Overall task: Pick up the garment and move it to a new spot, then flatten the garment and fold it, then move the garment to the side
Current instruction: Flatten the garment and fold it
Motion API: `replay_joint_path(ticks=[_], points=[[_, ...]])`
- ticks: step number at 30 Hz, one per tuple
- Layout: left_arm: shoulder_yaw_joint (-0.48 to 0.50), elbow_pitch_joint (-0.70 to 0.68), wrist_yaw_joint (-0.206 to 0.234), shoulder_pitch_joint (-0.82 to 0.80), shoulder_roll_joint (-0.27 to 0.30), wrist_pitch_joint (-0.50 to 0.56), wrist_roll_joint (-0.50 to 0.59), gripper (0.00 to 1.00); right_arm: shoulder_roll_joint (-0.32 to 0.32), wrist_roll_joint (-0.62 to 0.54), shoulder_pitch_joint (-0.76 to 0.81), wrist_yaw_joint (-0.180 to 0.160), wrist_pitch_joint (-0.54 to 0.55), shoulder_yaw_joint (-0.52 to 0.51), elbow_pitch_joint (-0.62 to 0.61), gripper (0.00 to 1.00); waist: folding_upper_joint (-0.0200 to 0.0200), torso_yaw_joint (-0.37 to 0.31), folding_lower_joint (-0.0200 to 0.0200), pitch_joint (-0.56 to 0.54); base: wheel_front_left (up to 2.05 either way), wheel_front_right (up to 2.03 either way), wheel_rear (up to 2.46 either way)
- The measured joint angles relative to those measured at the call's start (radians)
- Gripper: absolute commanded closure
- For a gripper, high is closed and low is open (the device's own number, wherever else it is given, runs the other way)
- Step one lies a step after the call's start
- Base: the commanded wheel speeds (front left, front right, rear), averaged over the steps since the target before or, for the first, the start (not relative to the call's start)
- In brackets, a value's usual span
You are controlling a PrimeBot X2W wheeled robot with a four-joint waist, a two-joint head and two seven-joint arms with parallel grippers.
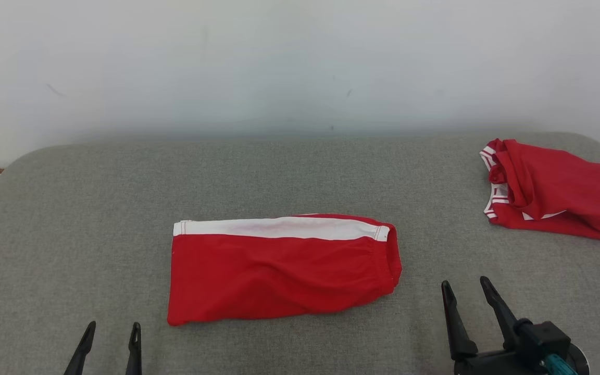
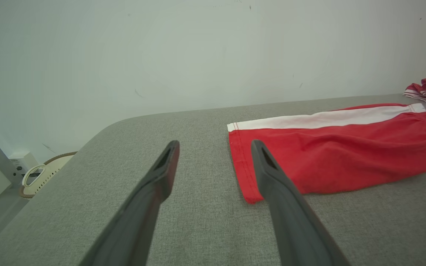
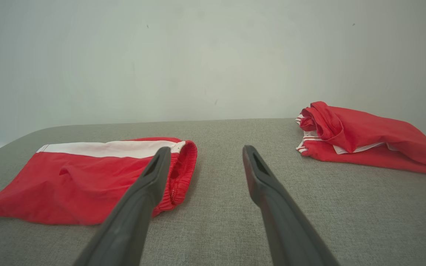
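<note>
Head view: rectangular red garment (image 1: pixel 279 273) on coarse grey cloth (image 1: pixel 71 219); left pincer (image 1: pixel 113 326) and right pincer (image 1: pixel 464 283) gape wide.

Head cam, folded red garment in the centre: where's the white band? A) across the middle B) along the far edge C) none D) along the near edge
B: the white band runs along the far edge of the folded red garment, with plain red cloth nearer the robot.

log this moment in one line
left gripper open, empty | right gripper open, empty | folded shorts flat, centre of table | crumpled red garment far right corner
</note>
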Motion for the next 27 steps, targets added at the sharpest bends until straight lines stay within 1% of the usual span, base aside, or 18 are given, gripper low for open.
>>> replay_joint_path(ticks=[5, 9, 13, 16, 19, 22, 23, 27], points=[[-0.015, 0.004, -0.001, -0.006, -0.002, 0.0, 0.0, 0.0, -0.01, 0.004, -0.085, 0.0, 0.045, 0.018, 0.067, 0.0, 0.0, 0.009, 0.0, 0.009, 0.0, 0.0, 0.0], [-0.035, 0.011, -0.006, -0.019, -0.01, 0.0, 0.0, 0.0, -0.016, 0.016, -0.19, 0.0, 0.078, 0.026, 0.162, 0.0, -0.0001, 0.027, 0.0, 0.017, 0.0, 0.0, 0.0], [-0.055, 0.024, -0.014, -0.046, -0.02, 0.0, -0.001, 0.0, -0.009, 0.02, -0.307, 0.0, 0.109, 0.02, 0.295, 0.0, 0.0, 0.051, 0.0, 0.036, 0.0, 0.0, 0.0], [-0.063, 0.038, -0.027, -0.074, -0.025, 0.0, -0.007, 0.0, -0.004, 0.022, -0.394, 0.0, 0.108, 0.007, 0.399, 0.0, 0.0, 0.072, 0.0001, 0.055, 0.0, 0.0, 0.0], [-0.072, 0.048, -0.029, -0.095, -0.033, 0.0, -0.007, 0.0, 0.004, 0.027, -0.475, 0.0, 0.11, 0.0, 0.516, 0.0, 0.0, 0.093, 0.0002, 0.077, 0.0, 0.0, 0.0], [-0.084, 0.054, -0.03, -0.112, -0.046, 0.0, -0.007, 0.0, 0.009, 0.033, -0.537, 0.0, 0.114, -0.013, 0.633, 0.0, 0.0, 0.117, 0.0002, 0.096, 0.0, 0.0, 0.0], [-0.083, 0.058, -0.036, -0.116, -0.047, 0.0, -0.007, 0.0, 0.008, 0.033, -0.557, 0.0, 0.118, -0.022, 0.675, 0.0, 0.0, 0.124, 0.0002, 0.103, 0.0, 0.0, 0.0], [-0.083, 0.069, -0.041, -0.136, -0.05, 0.0, -0.007, 0.0, 0.011, 0.034, -0.61, 0.0, 0.116, -0.037, 0.796, 0.0, 0.0, 0.15, 0.0003, 0.126, 0.0, 0.0, 0.0]])
